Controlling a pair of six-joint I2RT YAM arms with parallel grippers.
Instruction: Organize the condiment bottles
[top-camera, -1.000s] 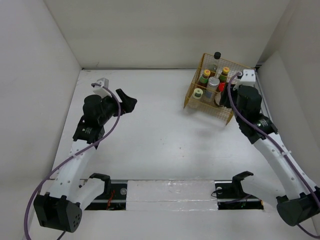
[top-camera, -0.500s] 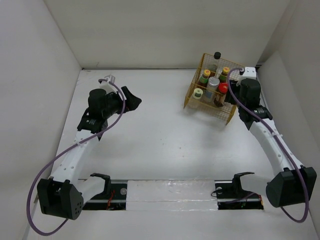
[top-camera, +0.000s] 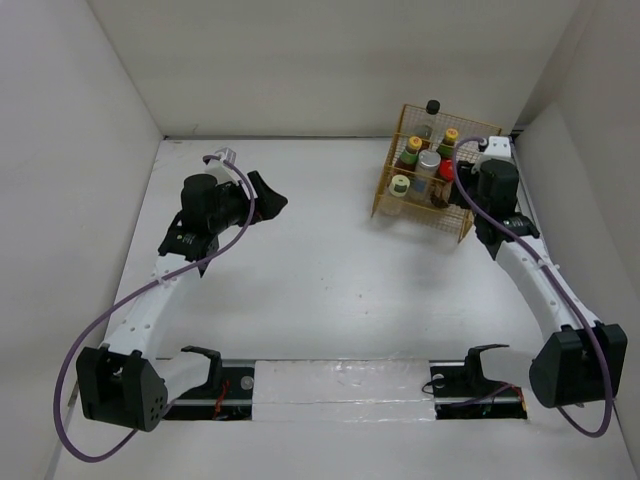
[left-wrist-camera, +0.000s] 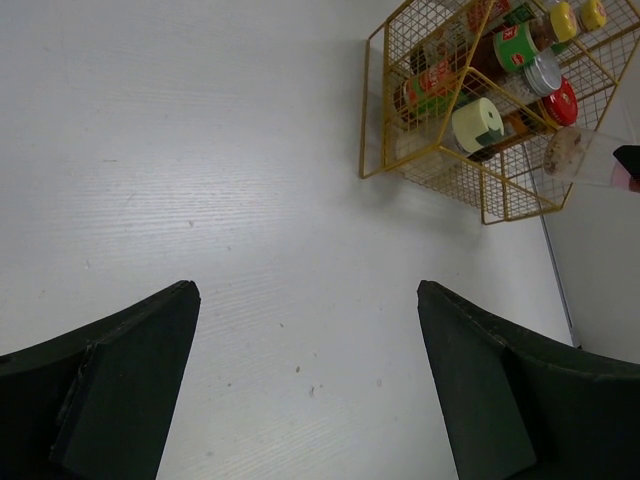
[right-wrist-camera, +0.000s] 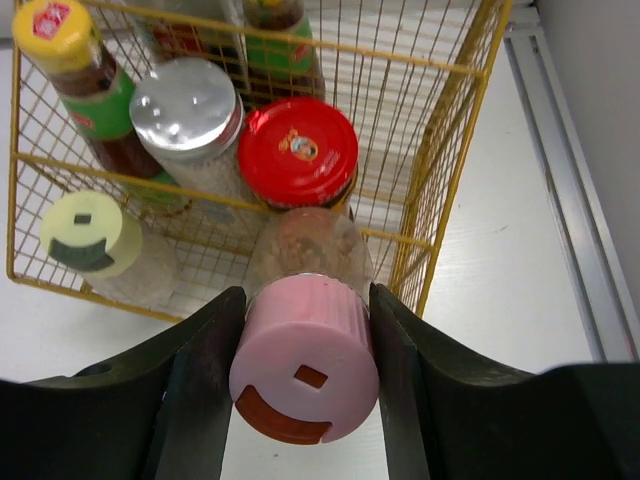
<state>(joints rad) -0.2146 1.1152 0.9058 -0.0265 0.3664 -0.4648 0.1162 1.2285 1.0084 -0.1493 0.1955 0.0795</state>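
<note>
Lately, the right arm (top-camera: 540, 290) has been repositioned, so the yellow wire basket (right-wrist-camera: 452, 150) is now met just ahead of the right gripper (right-wrist-camera: 300, 345), in which the ribbed pink-capped clear shaker (right-wrist-camera: 305, 385) is clamped, seemingly ready for placing. The left gripper (left-wrist-camera: 305, 295) is spread wide, empty, far aside.

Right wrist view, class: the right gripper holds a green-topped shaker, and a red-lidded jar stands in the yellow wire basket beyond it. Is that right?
Not quite. The shaker in the right gripper has a pink top, not green, as the right wrist view shows. The rest holds: the red-lidded jar stands in the basket beyond it.
</note>
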